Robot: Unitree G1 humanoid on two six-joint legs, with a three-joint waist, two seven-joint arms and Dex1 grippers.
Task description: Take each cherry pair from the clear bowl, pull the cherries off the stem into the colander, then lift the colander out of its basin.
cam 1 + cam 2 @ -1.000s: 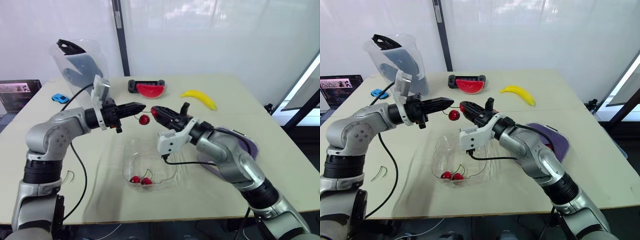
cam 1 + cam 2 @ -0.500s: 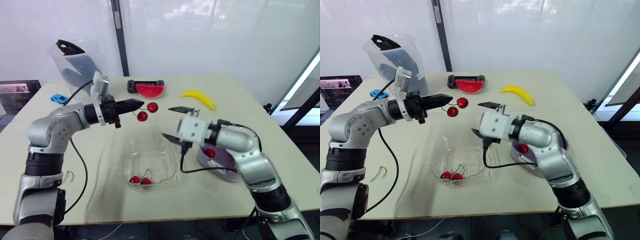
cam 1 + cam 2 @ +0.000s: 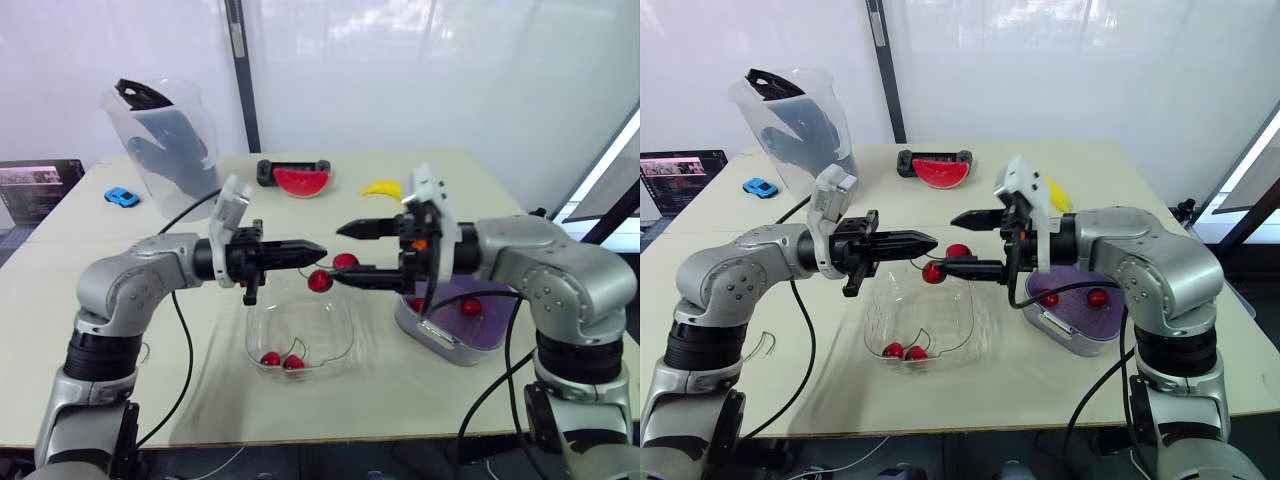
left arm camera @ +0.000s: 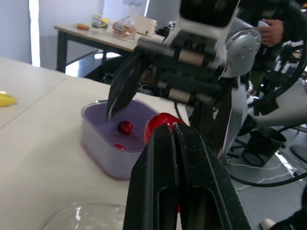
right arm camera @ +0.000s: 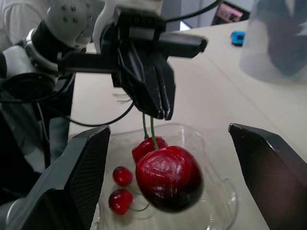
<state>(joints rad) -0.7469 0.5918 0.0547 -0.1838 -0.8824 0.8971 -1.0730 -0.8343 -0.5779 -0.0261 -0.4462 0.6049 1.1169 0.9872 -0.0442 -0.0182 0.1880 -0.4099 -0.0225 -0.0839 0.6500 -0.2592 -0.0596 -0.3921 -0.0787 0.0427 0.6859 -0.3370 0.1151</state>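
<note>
The bench [image 3: 400, 400] is spanning the frame. At centre right, the purple colander [image 3: 440, 343] is holding two loose cherries [image 3: 470, 307]. At lower centre, the clear bowl [image 3: 335, 315] is holding another pair [image 3: 282, 360]. At mid-frame the right hand [image 3: 340, 254] is gaping wide around one hanging cherry. The left hand [image 3: 315, 249] is pinching closed on the stems of the cherry pair [image 3: 320, 281], which is dangling just above the bowl

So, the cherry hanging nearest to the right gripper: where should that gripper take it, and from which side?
Take the nearer cherry by its round body, one finger on each side, coming level from the robot's right. Its stem runs up into the shut left gripper, so the top is taken; the open right gripper faces its bare side.
</note>
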